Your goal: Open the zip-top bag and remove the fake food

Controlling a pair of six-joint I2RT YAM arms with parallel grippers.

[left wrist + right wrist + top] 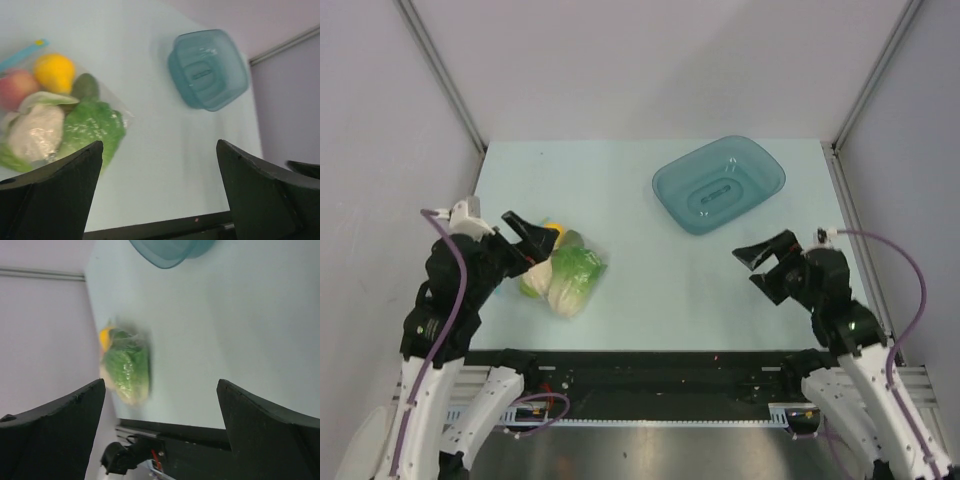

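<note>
The zip-top bag lies on the table at the left, clear and crinkly, with the fake food inside. Through it I see a green-and-white cabbage, a yellow fruit, a red piece and a whitish piece. Its blue zip strip shows at the far left of the left wrist view. The bag also shows blurred in the right wrist view. My left gripper is open and empty, hovering just left of the bag. My right gripper is open and empty at the right.
A teal translucent tray stands empty at the back right; it also shows in the left wrist view. Grey walls with metal posts close in the left and right sides. The table's black front rail runs between the arm bases.
</note>
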